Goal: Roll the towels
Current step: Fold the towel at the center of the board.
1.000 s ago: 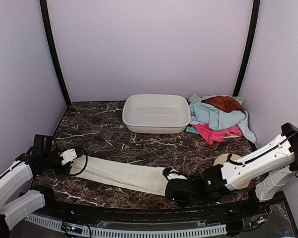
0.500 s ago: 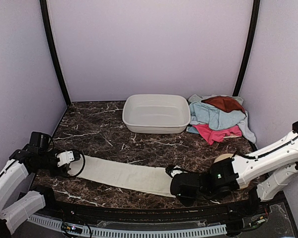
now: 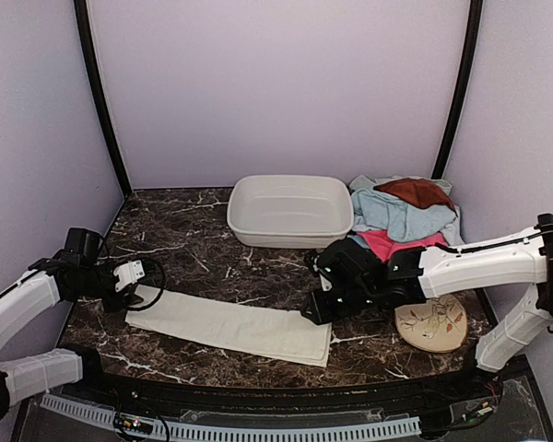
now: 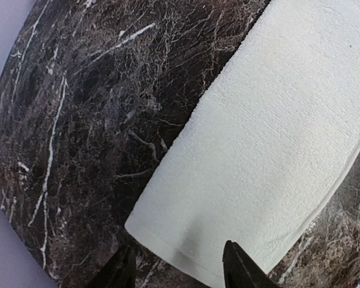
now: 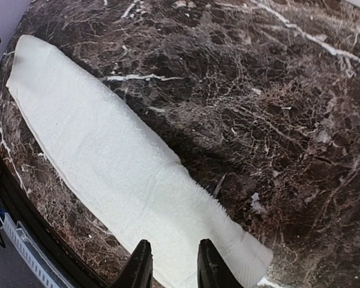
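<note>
A cream-white towel (image 3: pixel 229 324) lies flat as one long strip across the front of the table. My left gripper (image 3: pixel 129 287) hovers over its left end (image 4: pixel 258 150), open (image 4: pixel 179 271), with nothing between the fingers. My right gripper (image 3: pixel 318 308) hangs above the strip's right end (image 5: pixel 186 222). Its fingers stand a little apart (image 5: pixel 173 268) with only towel below them. More towels lie heaped at the back right: rust-brown (image 3: pixel 415 191), light blue (image 3: pixel 394 217) and pink (image 3: pixel 398 249).
A white plastic basin (image 3: pixel 286 237) stands at the back centre, left of the heap. A round beige disc with a leaf pattern (image 3: pixel 433 322) lies at the front right, under my right arm. Dark marble shows between the strip and the basin.
Both grippers have let go of the towel's ends. The right arm has lifted and swung back toward the centre, uncovering the disc. The left gripper has drawn slightly back. The towel now lies flat.
</note>
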Controlling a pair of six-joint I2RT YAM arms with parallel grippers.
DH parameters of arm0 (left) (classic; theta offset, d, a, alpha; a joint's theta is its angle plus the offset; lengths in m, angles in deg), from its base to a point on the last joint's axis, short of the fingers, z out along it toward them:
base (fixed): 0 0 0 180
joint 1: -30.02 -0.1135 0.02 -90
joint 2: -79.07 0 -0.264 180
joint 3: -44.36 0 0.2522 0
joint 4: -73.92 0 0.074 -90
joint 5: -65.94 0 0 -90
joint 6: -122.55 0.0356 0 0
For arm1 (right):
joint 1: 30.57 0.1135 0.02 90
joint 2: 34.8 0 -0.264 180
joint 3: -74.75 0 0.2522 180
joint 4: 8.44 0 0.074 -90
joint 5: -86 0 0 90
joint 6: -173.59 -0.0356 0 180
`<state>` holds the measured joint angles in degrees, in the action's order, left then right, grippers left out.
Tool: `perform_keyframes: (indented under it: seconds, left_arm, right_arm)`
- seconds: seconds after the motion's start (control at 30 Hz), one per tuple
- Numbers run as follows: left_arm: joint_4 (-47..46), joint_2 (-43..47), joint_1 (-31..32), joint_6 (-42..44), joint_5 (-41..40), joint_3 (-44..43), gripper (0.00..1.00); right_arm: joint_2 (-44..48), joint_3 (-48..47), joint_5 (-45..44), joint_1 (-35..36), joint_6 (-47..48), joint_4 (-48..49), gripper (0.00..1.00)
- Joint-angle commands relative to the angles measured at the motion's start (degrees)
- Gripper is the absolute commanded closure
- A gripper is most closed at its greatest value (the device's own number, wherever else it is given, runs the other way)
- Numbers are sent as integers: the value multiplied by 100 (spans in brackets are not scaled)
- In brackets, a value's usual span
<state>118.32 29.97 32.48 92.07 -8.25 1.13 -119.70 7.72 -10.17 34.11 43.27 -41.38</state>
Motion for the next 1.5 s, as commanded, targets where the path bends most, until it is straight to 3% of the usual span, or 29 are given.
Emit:
perform_keyframes:
  seconds: [0.0, 0.23, 0.43, 0.7, 0.8, 1.0, 1.33, 1.47]
  left_arm:
    - [-1113, -861, 52, -451, -87, 246, 46]
    - [-2092, -1636, 62, -559, -693, 549, 44]
    - [-2326, -1624, 66, -429, -886, 1033, 43]
    - [-1281, -790, 65, -638, -316, 423, 36]
    - [-1052, -715, 69, -860, 67, -4, 35]
    - [-1721, -1356, 66, -941, -344, 201, 35]
    - [-2703, -1707, 92, -436, -1210, 890, 31]
    - [-2998, -1689, 98, -301, -1381, 1085, 29]
  right_arm:
    - [-464, 379, 875, -541, -488, 972, 75]
    - [-1030, 673, 1185, -1060, -690, 747, 88]
    - [-1107, 143, 373, -1063, -543, -432, 94]
    - [-741, -684, 335, -884, -374, -861, 92]
    - [-1034, -1237, 1252, -778, -590, 259, 89]
    - [-1972, -1183, 1732, -782, -1153, 1746, 91]
    - [-2233, 467, 1962, -892, -1838, 3360, 95]
    - [-2155, 713, 1963, -907, -1787, 3652, 89]
